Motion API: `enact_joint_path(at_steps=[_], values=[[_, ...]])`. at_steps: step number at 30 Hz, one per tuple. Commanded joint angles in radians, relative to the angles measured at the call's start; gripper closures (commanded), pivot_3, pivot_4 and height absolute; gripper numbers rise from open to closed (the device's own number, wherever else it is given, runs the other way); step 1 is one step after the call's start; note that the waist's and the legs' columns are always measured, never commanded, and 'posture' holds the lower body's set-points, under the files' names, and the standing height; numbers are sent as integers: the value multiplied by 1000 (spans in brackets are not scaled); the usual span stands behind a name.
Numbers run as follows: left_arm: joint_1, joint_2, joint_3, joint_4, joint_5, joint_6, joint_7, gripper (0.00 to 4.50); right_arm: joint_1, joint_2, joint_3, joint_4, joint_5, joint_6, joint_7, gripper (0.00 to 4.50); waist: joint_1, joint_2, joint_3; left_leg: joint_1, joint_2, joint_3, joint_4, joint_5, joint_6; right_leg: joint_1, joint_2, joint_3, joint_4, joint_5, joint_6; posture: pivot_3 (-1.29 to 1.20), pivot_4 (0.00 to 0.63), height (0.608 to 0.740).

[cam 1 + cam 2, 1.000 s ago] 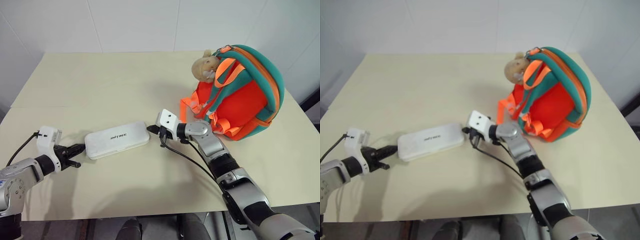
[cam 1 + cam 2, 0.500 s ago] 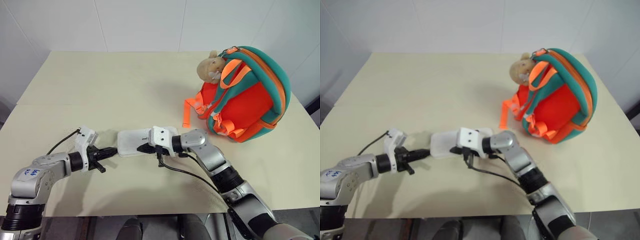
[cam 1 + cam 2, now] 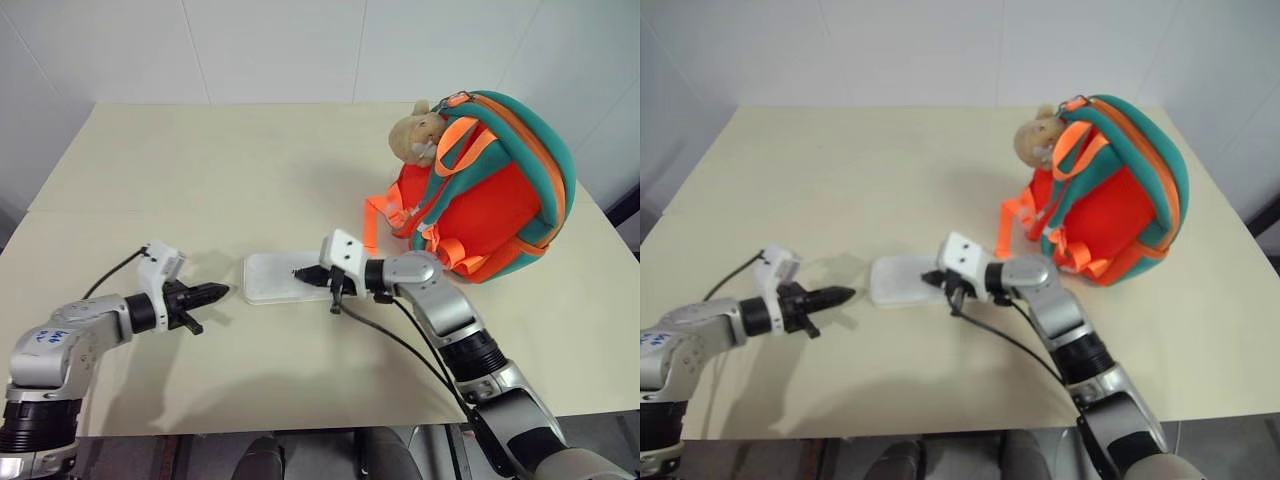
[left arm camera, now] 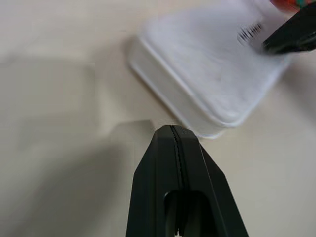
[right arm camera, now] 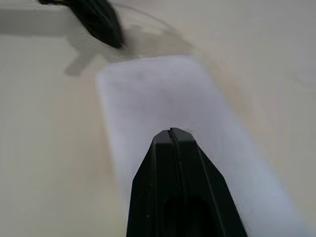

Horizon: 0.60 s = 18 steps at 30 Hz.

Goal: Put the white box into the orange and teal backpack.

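Observation:
The white box (image 3: 268,278) lies flat in the middle of the table, its dark lettering under my right gripper. My right gripper (image 3: 299,272) is shut and empty, its tip over the box's middle; I cannot tell whether it touches the lid (image 5: 158,94). My left gripper (image 3: 221,291) is shut and empty, pointing at the box's left end and stopping just short of its edge (image 4: 197,118). The orange and teal backpack (image 3: 495,195) stands at the back right, a tan plush toy (image 3: 415,135) at its top. Its opening is not visible.
Orange straps (image 3: 375,215) trail from the backpack onto the table (image 3: 200,170) towards the box. White walls stand behind the table. A black cable (image 3: 400,345) hangs from my right wrist over the near side.
My left gripper has moved right, up to the box's left end. My right gripper reached over the box, then drew back to its middle. The box has slid right.

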Motion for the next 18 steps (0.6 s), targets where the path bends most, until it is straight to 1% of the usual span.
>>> enact_joint_path(at_steps=[1,6,12,18], values=[[25,36,52,7,1,-26,-22,4500,-21,-23,-59,-58,31,27,-41,4380,0,0,0,0,0,0,0,0,0,0,0,0,0,0,0,0,150,740],[7,47,59,45,4,-48,-29,4500,-24,-70,-99,-47,22,42,-97,4380,2,0,0,0,0,0,0,0,0,0,0,0,-1,0,0,0,150,740],[-31,23,17,54,3,-55,-31,4500,2,-139,-145,-63,27,72,-139,4380,2,0,0,-1,0,1,0,0,0,0,0,0,-1,0,0,0,150,740],[-60,14,-17,79,10,-69,-38,4500,18,-190,-163,-54,9,74,-175,4380,1,0,0,-1,0,1,0,0,1,0,0,0,-1,0,0,0,150,740]])
